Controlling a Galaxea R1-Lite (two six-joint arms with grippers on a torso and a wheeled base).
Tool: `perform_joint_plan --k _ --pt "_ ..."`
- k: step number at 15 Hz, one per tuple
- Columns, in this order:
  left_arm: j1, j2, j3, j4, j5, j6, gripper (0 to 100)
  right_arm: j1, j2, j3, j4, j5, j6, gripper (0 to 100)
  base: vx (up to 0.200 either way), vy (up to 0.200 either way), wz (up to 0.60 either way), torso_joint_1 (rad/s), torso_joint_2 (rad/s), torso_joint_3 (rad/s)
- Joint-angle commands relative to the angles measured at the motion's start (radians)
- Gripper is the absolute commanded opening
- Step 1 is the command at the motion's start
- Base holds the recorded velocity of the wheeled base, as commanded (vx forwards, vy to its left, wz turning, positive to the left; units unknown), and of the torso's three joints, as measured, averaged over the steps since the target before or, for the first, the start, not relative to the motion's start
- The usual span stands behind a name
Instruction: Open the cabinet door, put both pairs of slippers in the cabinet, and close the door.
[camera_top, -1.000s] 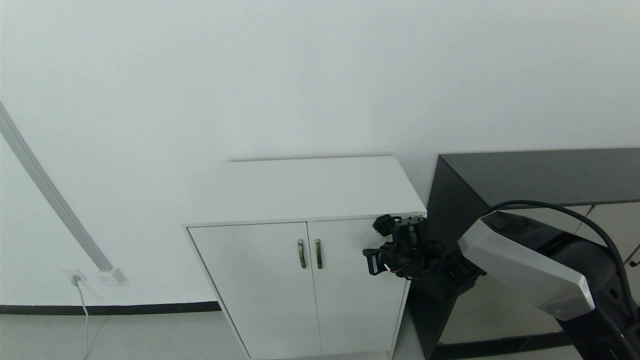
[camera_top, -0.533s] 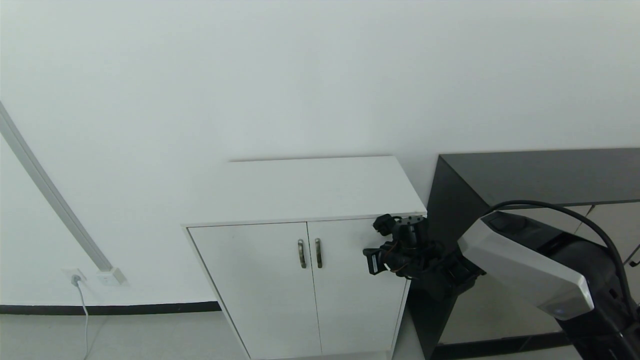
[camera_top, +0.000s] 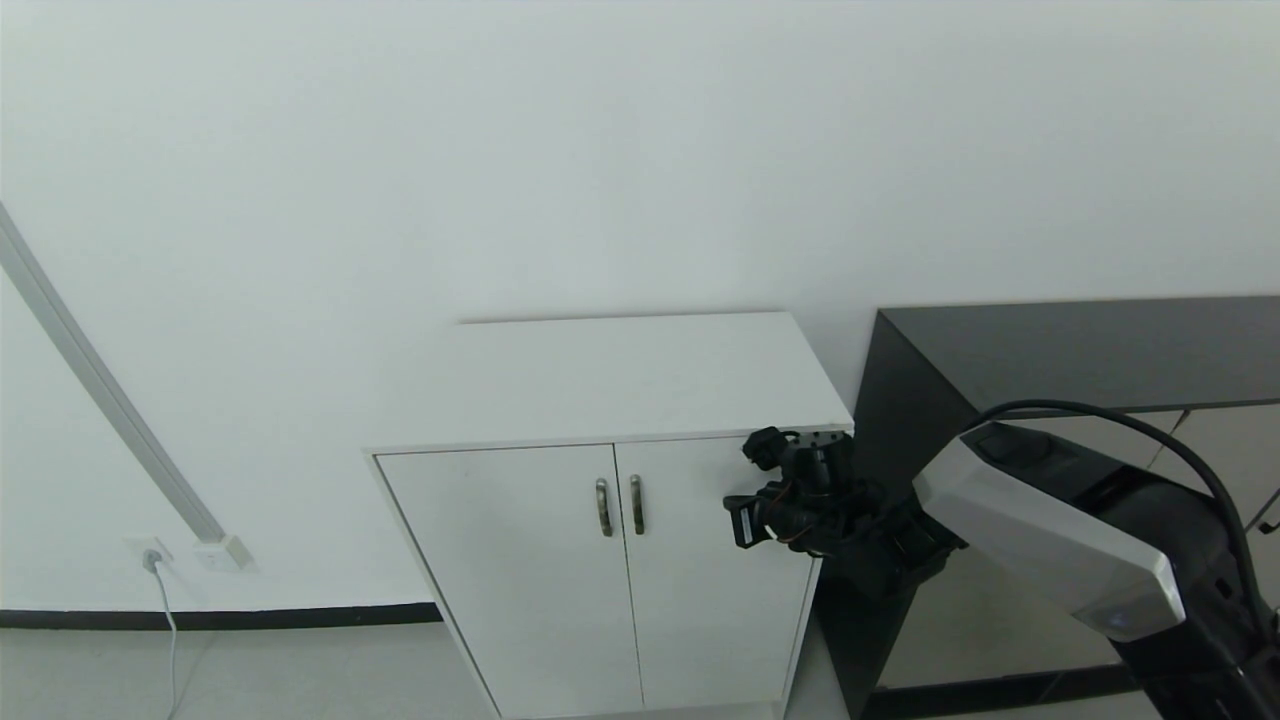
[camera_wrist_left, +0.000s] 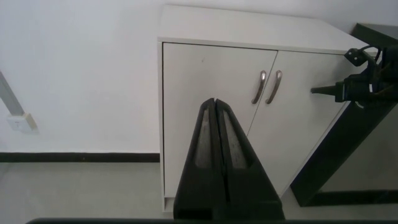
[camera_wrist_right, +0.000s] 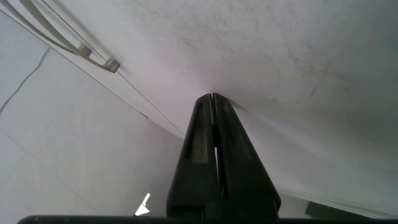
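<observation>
A white cabinet (camera_top: 620, 380) stands against the wall with both doors shut. Two metal handles (camera_top: 619, 507) sit side by side at the middle seam. My right gripper (camera_top: 738, 522) is shut and empty, close in front of the upper part of the right door (camera_top: 700, 600), to the right of the handles. In the right wrist view its fingertips (camera_wrist_right: 212, 97) point along the door face, with the handles (camera_wrist_right: 94, 56) farther off. My left gripper (camera_wrist_left: 215, 101) is shut and empty, held back from the cabinet's left door (camera_wrist_left: 205, 81). The left wrist view also shows the right gripper (camera_wrist_left: 318, 91).
A dark cabinet (camera_top: 1060, 350) stands directly right of the white one. On the wall to the left are a socket with a cable (camera_top: 152, 556) and a slanted cable duct (camera_top: 100, 390). Grey floor (camera_top: 250, 675) lies left of the cabinet.
My right gripper has crept slightly left along the right door toward the handles. Everything else is unchanged.
</observation>
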Motion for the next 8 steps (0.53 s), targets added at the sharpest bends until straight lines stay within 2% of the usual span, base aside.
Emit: perform_joint_plan --k 1,4,8 --pt "0.000 0.000 0.000 -0.001 0.000 0.000 0 0.004 -0.022 0.017 0.000 -0.004 0.001 0 0.000 0.000 0.00 0.000 0.00 0.000" --pt "0.000 0.000 0.000 0.000 -0.001 0.000 0 0.015 -0.159 0.162 -0.005 -0.007 -0.001 0 0.000 0.000 0.00 0.000 0.00 0.000" --pt "0.000 0.000 0.000 -0.001 -0.001 0.000 0 0.024 -0.455 0.474 -0.056 -0.007 -0.008 0 0.000 0.000 0.00 0.000 0.00 0.000"
